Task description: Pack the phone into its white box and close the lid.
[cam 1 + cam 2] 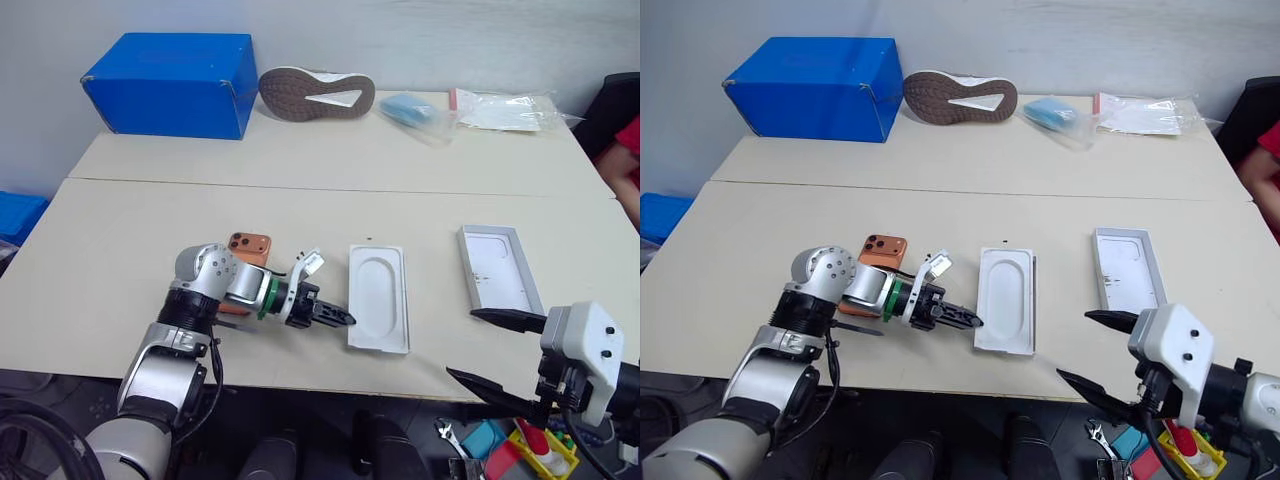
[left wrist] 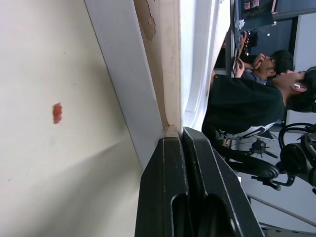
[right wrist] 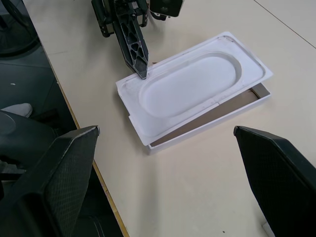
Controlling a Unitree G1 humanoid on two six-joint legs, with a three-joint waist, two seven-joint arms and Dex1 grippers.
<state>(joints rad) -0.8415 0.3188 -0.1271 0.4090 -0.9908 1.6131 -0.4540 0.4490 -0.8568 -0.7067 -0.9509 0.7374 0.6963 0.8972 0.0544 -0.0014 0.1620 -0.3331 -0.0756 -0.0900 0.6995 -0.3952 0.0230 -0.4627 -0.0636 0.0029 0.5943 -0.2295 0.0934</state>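
Note:
The orange phone [image 1: 250,246] lies camera side up on the table, mostly hidden behind my left arm. To its right, a flat white insert [image 1: 378,298] with an oval recess lies askew on the white box [image 3: 207,121], whose tan floor peeks out along one side. My left gripper [image 1: 345,319] is shut, its tips holding the insert's near left corner. Further right lies the lid [image 1: 495,270], hollow side up, showing a faint phone outline. At the table's front right edge my right gripper [image 1: 462,343] hangs open and empty.
At the back of the table stand a big blue box [image 1: 170,85], a shoe [image 1: 315,93] sole up, a blue packet [image 1: 413,110] and clear plastic bags [image 1: 505,110]. A person in red [image 1: 628,150] sits at the far right. Below the front edge are coloured tools [image 1: 530,450].

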